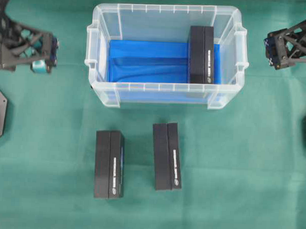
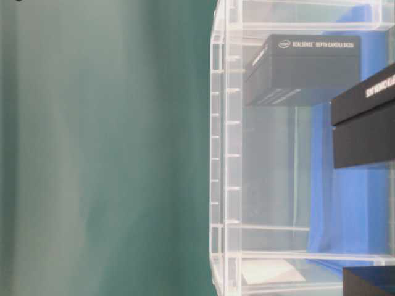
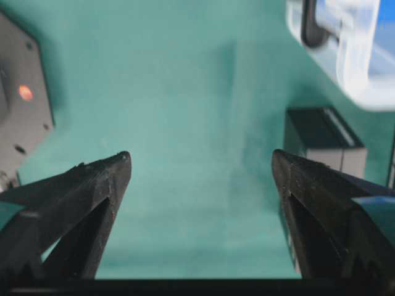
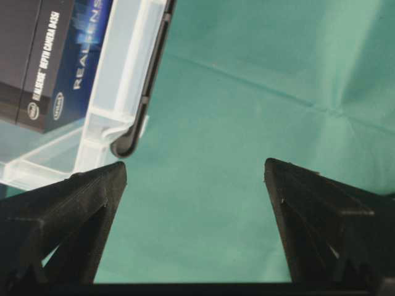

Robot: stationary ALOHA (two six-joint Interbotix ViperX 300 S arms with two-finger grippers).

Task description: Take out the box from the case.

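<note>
Both black arms hover beside the clear plastic rimmed case [image 1: 164,89], left gripper [image 3: 200,169] and right gripper [image 4: 194,176] spread wide, empty; black rectangular box [image 1: 201,55] inside

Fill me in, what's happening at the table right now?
Nothing is being held at this moment. The left gripper and right gripper both hang open over the green cloth, one on each side of the case. One black box lies inside the case at its right end, on the blue lining. Two more black boxes lie on the cloth in front of the case. The box inside is not yet taken out.
</note>
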